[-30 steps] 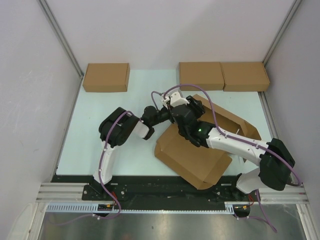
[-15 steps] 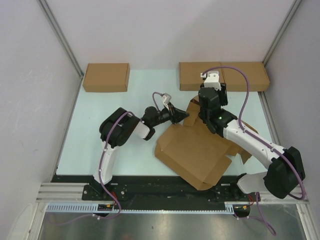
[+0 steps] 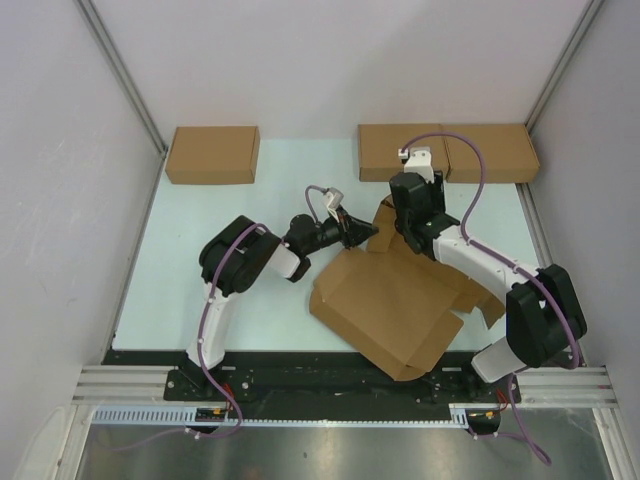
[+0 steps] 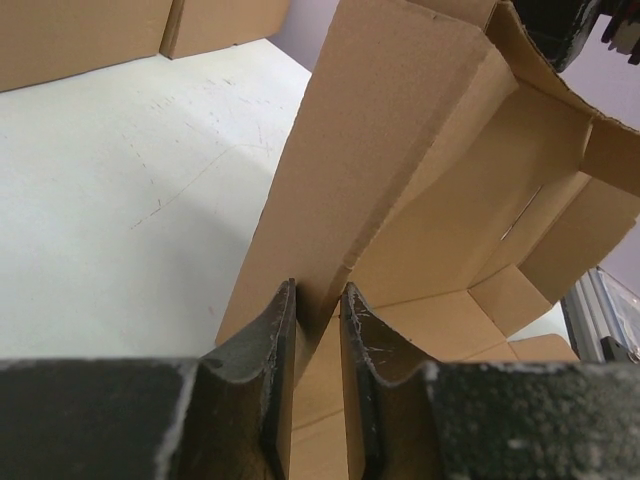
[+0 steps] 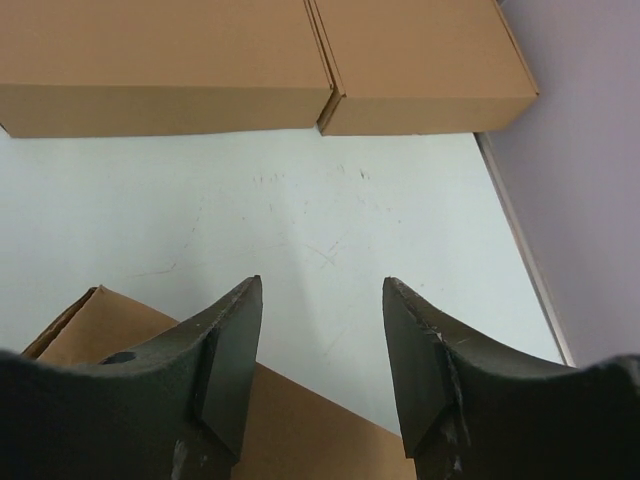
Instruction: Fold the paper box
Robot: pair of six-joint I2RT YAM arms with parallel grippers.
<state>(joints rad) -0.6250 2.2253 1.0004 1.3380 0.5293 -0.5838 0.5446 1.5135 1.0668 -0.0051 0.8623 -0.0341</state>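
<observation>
The plain brown corrugated-cardboard paper box (image 3: 385, 305) lay as a partly unfolded sheet at the lower centre-right of the top view, on the pale green table (image 3: 230, 210); the left gripper (image 4: 319, 292) was clenched on the edge of one raised flap of it; the right gripper (image 5: 322, 290) was released, grasping nothing, above the far corner of the sheet; three compact brown cardboard boxes (image 3: 212, 154) lay along the table's upper edge.

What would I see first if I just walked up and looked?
The big brown cardboard box lies half unfolded near the middle of the table, with one flap standing up. The left gripper pinches that flap, and the right gripper hangs open by its far edge.
</observation>
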